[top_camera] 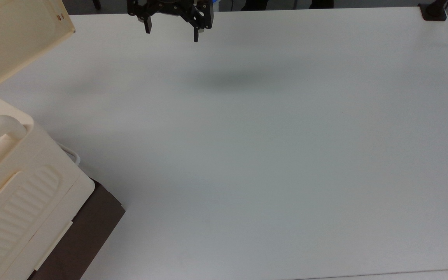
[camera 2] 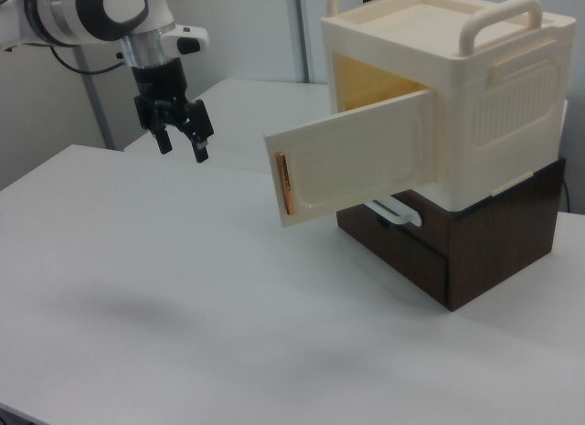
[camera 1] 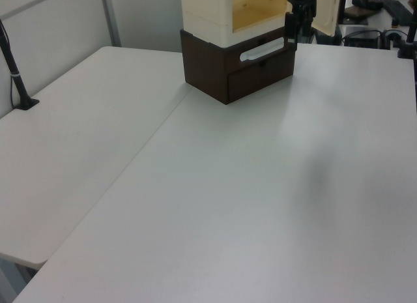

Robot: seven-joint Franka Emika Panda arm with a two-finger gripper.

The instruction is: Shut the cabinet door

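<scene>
- The gripper [camera 2: 183, 143] hangs in the air above the white surface [top_camera: 270, 155], and its jaws are spread with nothing between them.
- In the top view the gripper [top_camera: 171, 33] is at the far edge of the surface, well apart from the cabinet door [top_camera: 12, 37].
- The cabinet door [camera 2: 352, 158] stands wide open; in the right view it swings out toward the right view's left, with a brownish latch strip at its free edge.
- The cabinet [camera 2: 475, 105] is cream, with rounded bar handles on top and a ribbed side panel. It sits on a dark brown base [camera 2: 475, 247].
- In the left view the gripper [camera 1: 291, 23] is seen in front of the open cabinet [camera 1: 215, 10].
</scene>
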